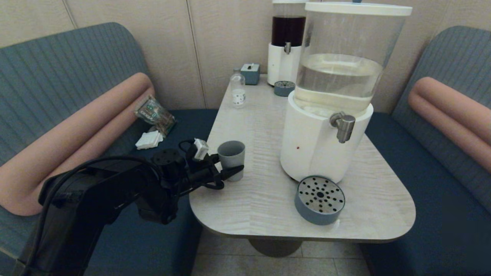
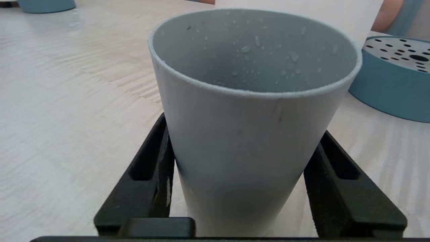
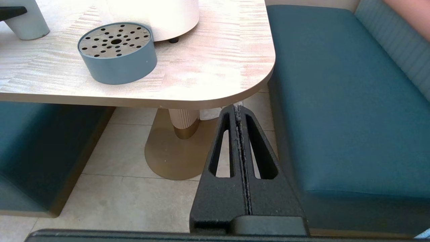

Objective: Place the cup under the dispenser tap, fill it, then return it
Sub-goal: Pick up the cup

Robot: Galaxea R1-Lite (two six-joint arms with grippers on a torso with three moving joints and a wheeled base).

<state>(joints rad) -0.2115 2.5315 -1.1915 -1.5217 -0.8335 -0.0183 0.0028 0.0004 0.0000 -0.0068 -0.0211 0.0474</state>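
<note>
From the head camera I see the cup standing upright near the desk's left edge, with my left gripper reaching in around it; the dispenser tap juts out well to its right, above the round perforated drip tray. On the left wrist camera the 2 fingers flank the cup, one on each side of its lower wall, droplets dotting the inside. On the right wrist camera my right gripper hangs below the desk corner over the floor, fingers pressed together, holding nothing.
</note>
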